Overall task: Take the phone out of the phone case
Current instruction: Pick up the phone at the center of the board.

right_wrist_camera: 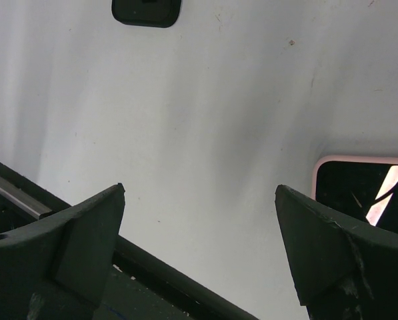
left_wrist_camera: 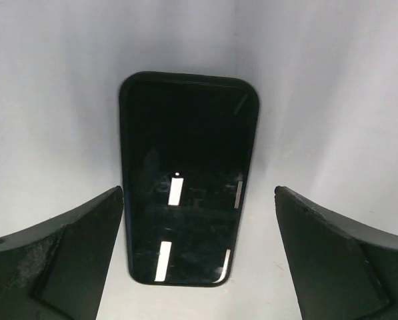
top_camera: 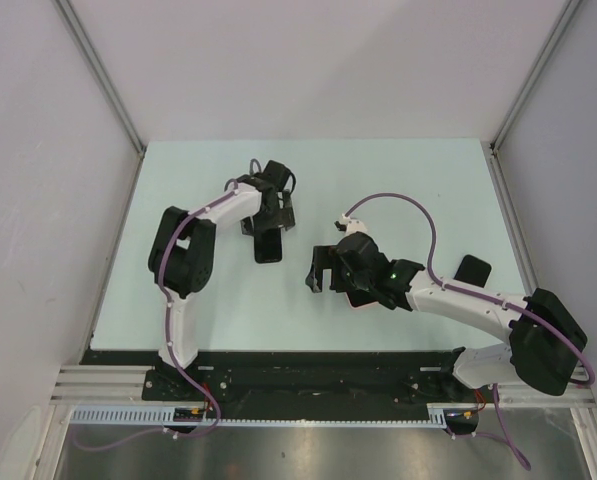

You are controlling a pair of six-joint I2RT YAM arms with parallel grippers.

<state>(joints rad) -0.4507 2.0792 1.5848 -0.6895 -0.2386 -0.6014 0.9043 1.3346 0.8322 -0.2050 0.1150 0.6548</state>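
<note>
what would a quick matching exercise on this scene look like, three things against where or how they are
Things:
1. dark phone
2. pink-rimmed phone
3. right gripper

Place or state:
a. open, nothing between its fingers
b. seen lying flat between the fingers of the open left gripper
c. at the right edge of the right wrist view, partly behind a finger

Pairs: 1-b, 2-c, 3-a

The pale green counter (top_camera: pixel 398 190) is carrying three flat things. A black phone (left_wrist_camera: pixel 185 180) is lying face up left of the middle, its dark screen reflecting strips of light. A phone in a pink case (right_wrist_camera: pixel 359 190) is lying nearer the front, mostly hidden in the overhead view. A black flat rectangular piece (top_camera: pixel 473 270) is lying toward the right edge, well apart from both.
</note>
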